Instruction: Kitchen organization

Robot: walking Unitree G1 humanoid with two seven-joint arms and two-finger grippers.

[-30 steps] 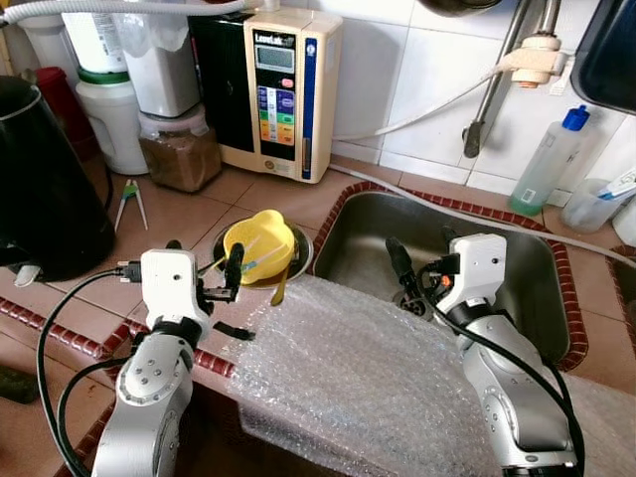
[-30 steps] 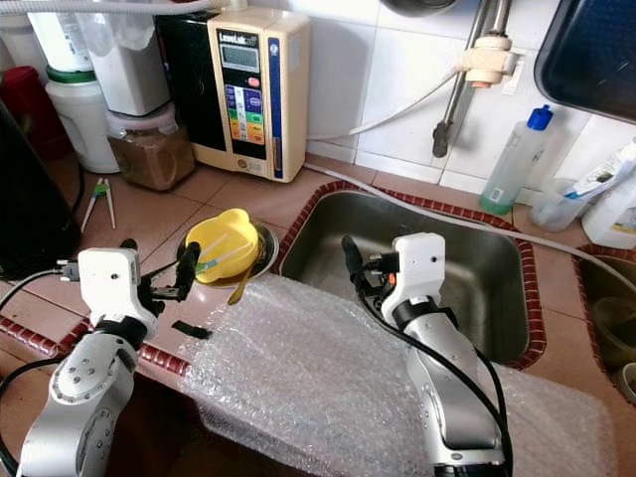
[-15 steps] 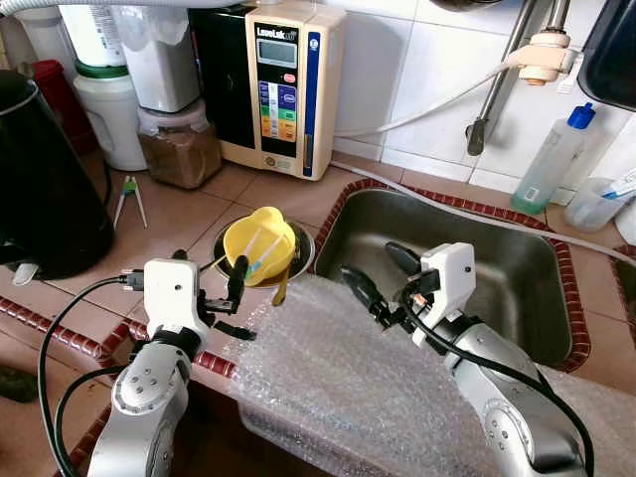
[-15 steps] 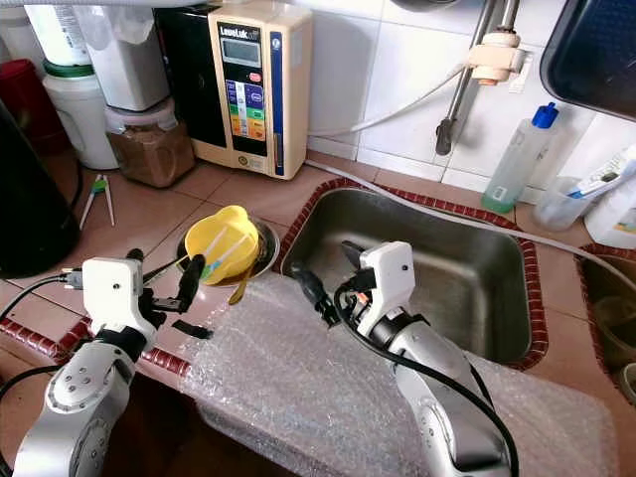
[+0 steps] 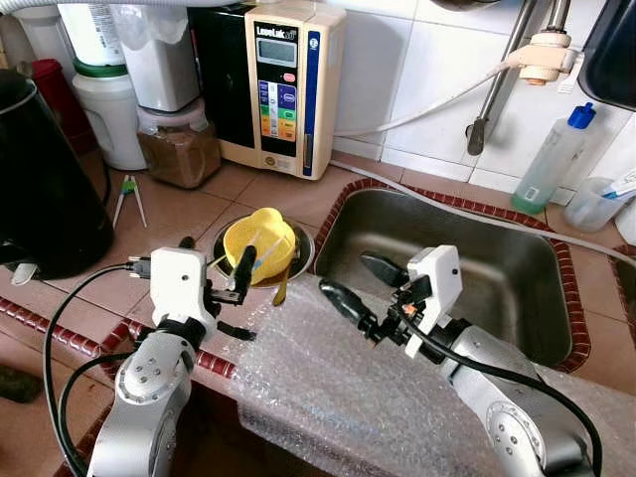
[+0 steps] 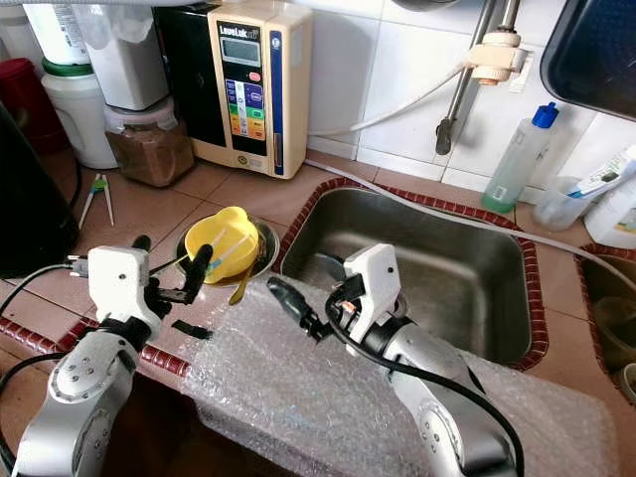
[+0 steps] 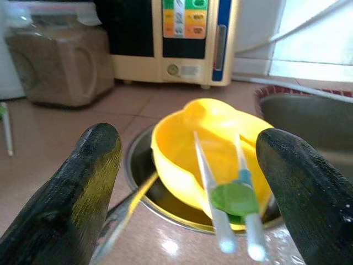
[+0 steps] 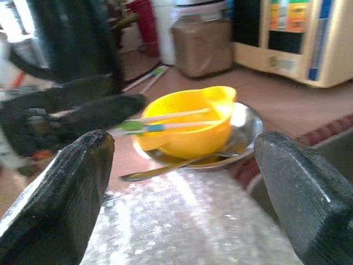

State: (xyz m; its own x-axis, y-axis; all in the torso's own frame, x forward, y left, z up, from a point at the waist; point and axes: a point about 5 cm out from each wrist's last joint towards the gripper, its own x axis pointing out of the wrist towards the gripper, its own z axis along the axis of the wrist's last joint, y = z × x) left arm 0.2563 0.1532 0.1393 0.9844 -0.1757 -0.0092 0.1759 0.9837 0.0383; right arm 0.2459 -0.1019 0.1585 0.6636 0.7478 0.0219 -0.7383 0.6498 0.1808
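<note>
A yellow bowl (image 5: 260, 237) sits in a shallow steel dish (image 5: 300, 260) on the tiled counter, left of the sink. Two white sticks joined by a green and blue clip (image 7: 227, 200) lie across the bowl. A spoon (image 5: 279, 289) pokes out from under it. My left gripper (image 5: 214, 258) is open just in front of the bowl, one finger (image 5: 242, 266) close to the rim, holding nothing. My right gripper (image 5: 346, 275) is open and empty above the bubble wrap (image 5: 348, 383), to the bowl's right and pointing at it. Both wrist views look at the yellow bowl (image 8: 190, 118) between the spread fingers.
The steel sink (image 5: 502, 263) lies to the right, with a hose along its back edge. A black kettle (image 5: 45, 189) stands at the left. A water ionizer (image 5: 283, 89), a jar of brown powder (image 5: 179, 149) and a green-handled tool (image 5: 129, 199) are behind.
My right gripper has swung left from over the sink to above the bubble wrap, nearer the bowl. The left gripper has edged slightly toward the bowl.
</note>
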